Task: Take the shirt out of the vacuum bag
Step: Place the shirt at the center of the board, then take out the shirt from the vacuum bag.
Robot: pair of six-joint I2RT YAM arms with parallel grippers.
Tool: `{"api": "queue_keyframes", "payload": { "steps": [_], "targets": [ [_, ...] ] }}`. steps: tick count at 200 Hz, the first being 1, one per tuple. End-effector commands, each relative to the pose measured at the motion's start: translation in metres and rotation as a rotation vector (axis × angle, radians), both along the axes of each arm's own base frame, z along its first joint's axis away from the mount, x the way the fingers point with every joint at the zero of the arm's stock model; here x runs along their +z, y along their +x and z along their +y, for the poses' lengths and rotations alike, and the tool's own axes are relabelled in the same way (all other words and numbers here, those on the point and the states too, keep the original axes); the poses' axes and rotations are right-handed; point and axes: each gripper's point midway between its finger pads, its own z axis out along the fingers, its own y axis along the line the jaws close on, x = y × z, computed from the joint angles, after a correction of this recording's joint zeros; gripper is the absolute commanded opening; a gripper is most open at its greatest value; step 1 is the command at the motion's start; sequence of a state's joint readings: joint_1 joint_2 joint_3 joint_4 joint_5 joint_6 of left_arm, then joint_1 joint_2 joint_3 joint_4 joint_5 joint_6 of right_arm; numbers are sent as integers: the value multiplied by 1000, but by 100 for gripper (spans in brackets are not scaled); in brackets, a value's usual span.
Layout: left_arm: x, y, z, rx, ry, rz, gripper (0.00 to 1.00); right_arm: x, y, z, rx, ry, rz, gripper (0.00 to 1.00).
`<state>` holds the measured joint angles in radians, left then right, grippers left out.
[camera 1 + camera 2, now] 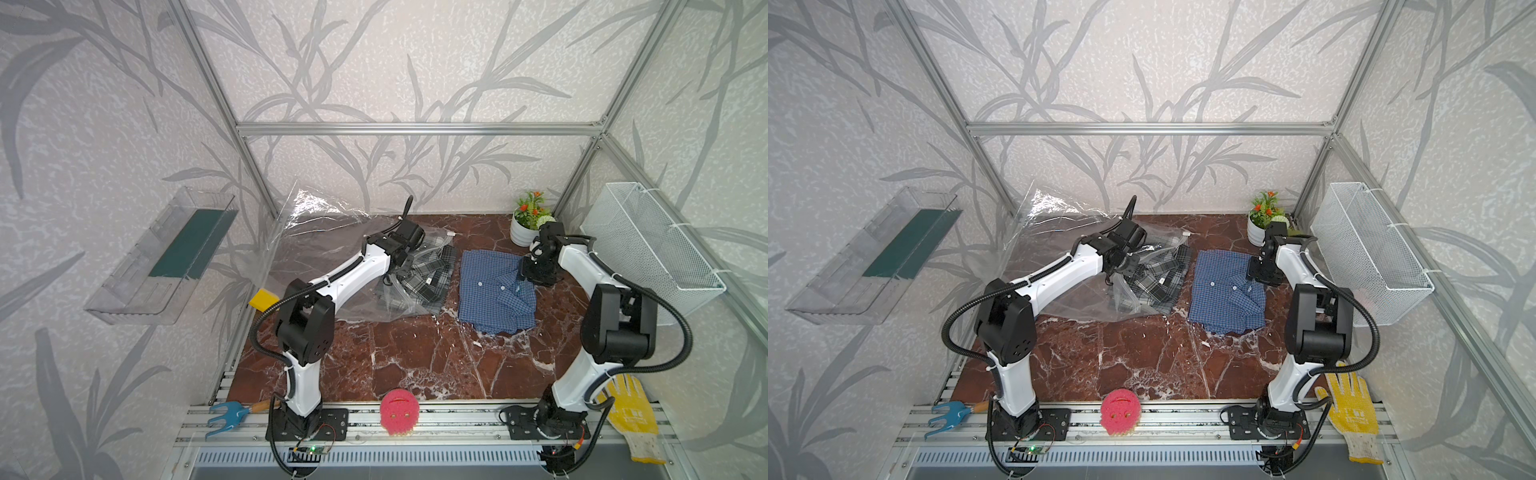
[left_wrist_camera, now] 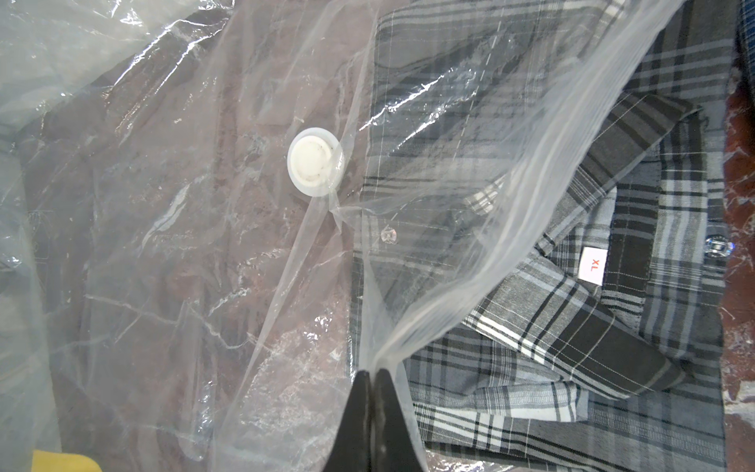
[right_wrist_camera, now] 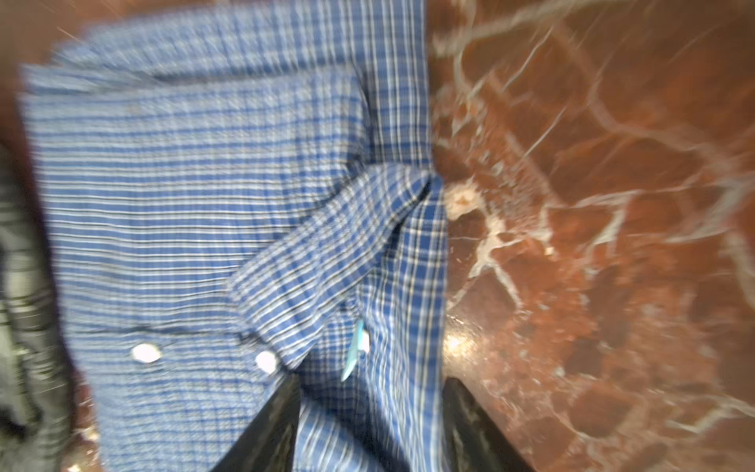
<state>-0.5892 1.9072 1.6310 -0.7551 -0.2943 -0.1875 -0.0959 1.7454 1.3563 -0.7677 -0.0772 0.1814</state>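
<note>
The clear, crinkly vacuum bag (image 1: 316, 249) (image 1: 1050, 245) lies at the back left of the table, its round white valve (image 2: 314, 161) facing up. A grey plaid shirt (image 1: 428, 278) (image 2: 572, 327) lies half under the bag's open mouth, collar end outside. My left gripper (image 2: 372, 372) (image 1: 401, 276) is shut on the bag's plastic edge and lifts it off the plaid shirt. A folded blue checked shirt (image 1: 494, 291) (image 3: 204, 204) lies outside the bag on the marble. My right gripper (image 3: 371, 382) (image 1: 521, 276) stands open over its collar, blue fabric loose between the jaws.
A flower pot (image 1: 525, 224) stands at the back right beside a white wire basket (image 1: 648, 249) on the right wall. Along the front rail lie a pink sponge (image 1: 399, 411), a yellow glove (image 1: 631, 415) and a blue garden fork (image 1: 228, 413). A yellow block (image 1: 264, 299) sits by the bag.
</note>
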Motion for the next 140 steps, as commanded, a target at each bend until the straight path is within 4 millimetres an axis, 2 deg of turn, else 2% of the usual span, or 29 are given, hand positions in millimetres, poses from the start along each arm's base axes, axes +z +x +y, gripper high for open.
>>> {"api": "queue_keyframes", "payload": {
  "steps": [1, 21, 32, 42, 58, 77, 110, 116, 121, 140],
  "targets": [
    [11, -4, 3, 13, -8, -11, 0, 38, -5, 3, 24, -49, -56, 59],
    [14, -5, 6, 10, -3, -20, 0, 63, -4, 15, 59, -62, -121, 60],
    [14, -6, 5, 6, -2, -21, 0, 76, -2, 29, 93, -43, -168, 60],
    [15, -6, 5, 5, -5, -22, 0, 85, 2, 47, 134, 15, -219, 60],
    [14, -6, 5, 1, -9, -19, 0, 88, 6, 84, 208, 151, -275, 59],
    [17, -7, 2, -5, -19, -23, 0, 78, 11, 127, 271, 303, -302, 60],
    [19, -8, 2, -8, -26, -25, 0, 40, 16, 192, 348, 448, -253, 59],
    [18, -9, 3, -7, -26, -23, 0, 39, 16, 201, 359, 467, -252, 59],
    [18, -9, 2, -8, -27, -23, 0, 25, 17, 209, 357, 479, -220, 59],
    [18, -10, 3, -9, -25, -22, 0, 10, 20, 228, 349, 523, -197, 59]
  ]
}}
